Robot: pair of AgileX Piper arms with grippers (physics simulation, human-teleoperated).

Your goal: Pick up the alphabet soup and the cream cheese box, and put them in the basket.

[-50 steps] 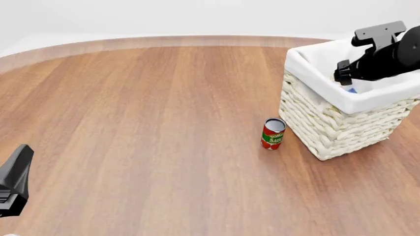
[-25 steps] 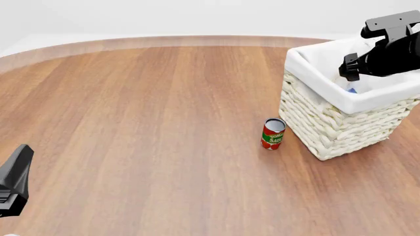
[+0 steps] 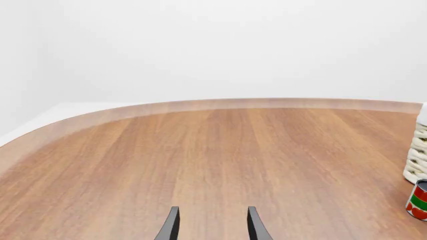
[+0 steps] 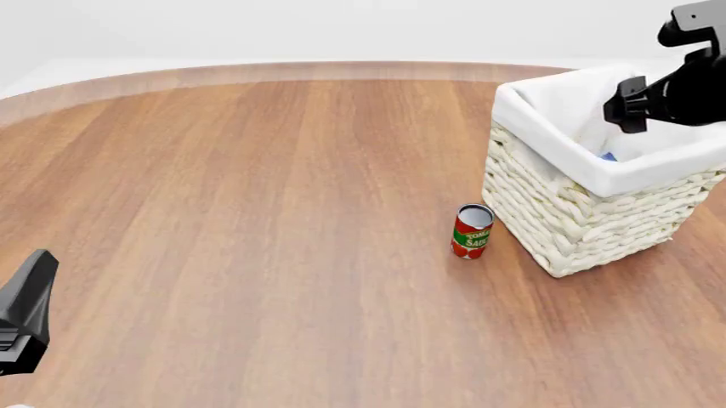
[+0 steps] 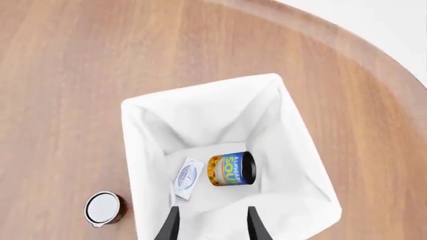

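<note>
The alphabet soup lies on its side at the bottom of the basket, its blue and yellow label facing up. The cream cheese box rests flat beside it on the white lining. My right gripper hangs high above the basket, open and empty. From the front, the basket stands at the right with my right gripper above its rim; a speck of blue shows inside. My left gripper is open and empty, low over bare table at the near left.
A red and green can stands upright on the table just left of the basket, also in the right wrist view and the left wrist view. The round wooden table curves away at the back.
My right arm has risen and drawn back to the right, away from the basket's middle. The left arm and the red can have not moved.
</note>
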